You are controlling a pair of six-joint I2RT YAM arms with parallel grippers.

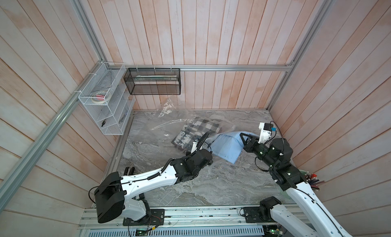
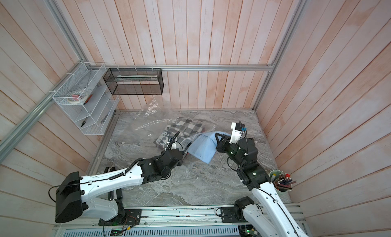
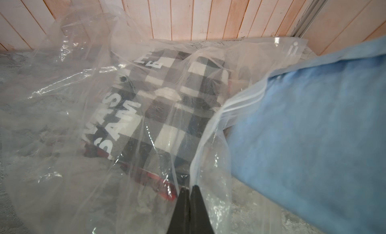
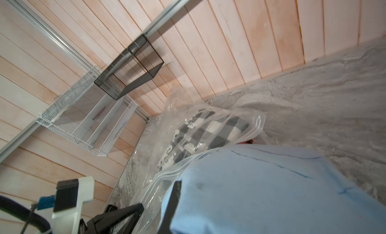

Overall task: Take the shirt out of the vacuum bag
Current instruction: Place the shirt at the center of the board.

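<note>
Left end effector (image 3: 189,189) has its dark tips pressed together on a fold of the vacuum bag (image 3: 62,109), right at the white zip strip of the mouth, well above the desk (image 1: 211,183). Through the clear film a checked cloth (image 3: 167,93) with white lettering lies deeper inside, toward the back wall. To the right of that pinch the blue shirt (image 1: 226,148) comes out through the mouth, most of it outside. Its long axis runs from the zip strip toward the right arm, which is much the nearer. Right end effector (image 1: 243,138) is closed on the shirt's far edge. The cloth drapes over it, so only one of its tips can be made out in the right wrist view. How much shirt lies under the bag's lip is hard to judge, the bag's valve is not visible, and in both top views the left wrist covers its own pinch.
</note>
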